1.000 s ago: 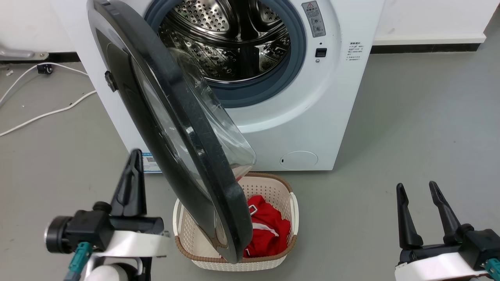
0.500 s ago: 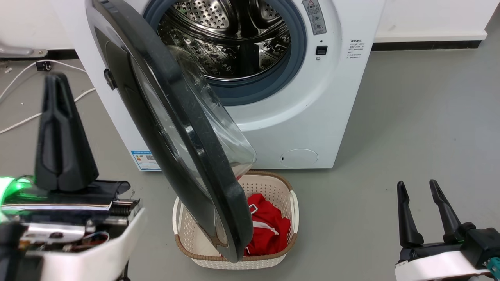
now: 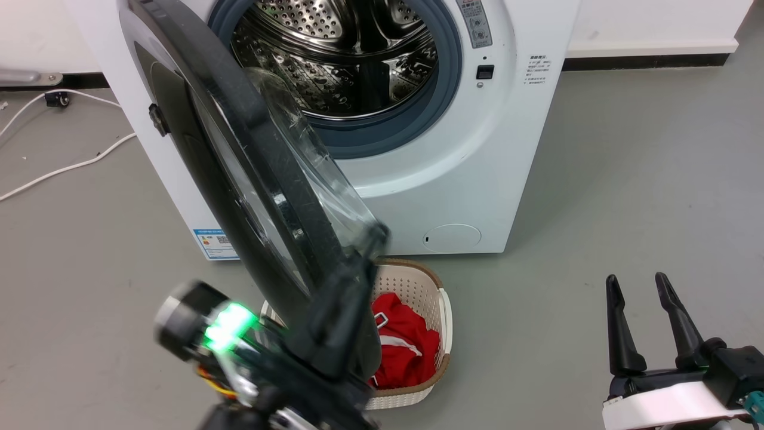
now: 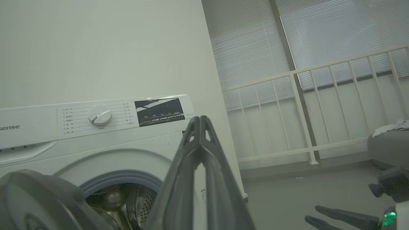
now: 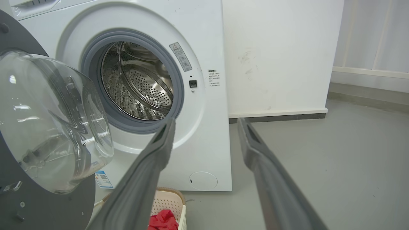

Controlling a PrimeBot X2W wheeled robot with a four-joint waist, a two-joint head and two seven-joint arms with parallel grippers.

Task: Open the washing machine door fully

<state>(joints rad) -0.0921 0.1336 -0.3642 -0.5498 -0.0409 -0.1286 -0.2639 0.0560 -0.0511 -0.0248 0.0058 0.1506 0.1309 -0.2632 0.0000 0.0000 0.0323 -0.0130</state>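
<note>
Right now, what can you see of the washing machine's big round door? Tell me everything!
The washing machine door is a big round glossy black ring with a clear glass bowl bulging from its grey inner face. It hangs from the left side of the white washing machine, swung out partway, not fully open. In the head view its lower edge overlaps the cream basket. The blurred left gripper is in front of that edge; I cannot tell whether they touch.
</note>
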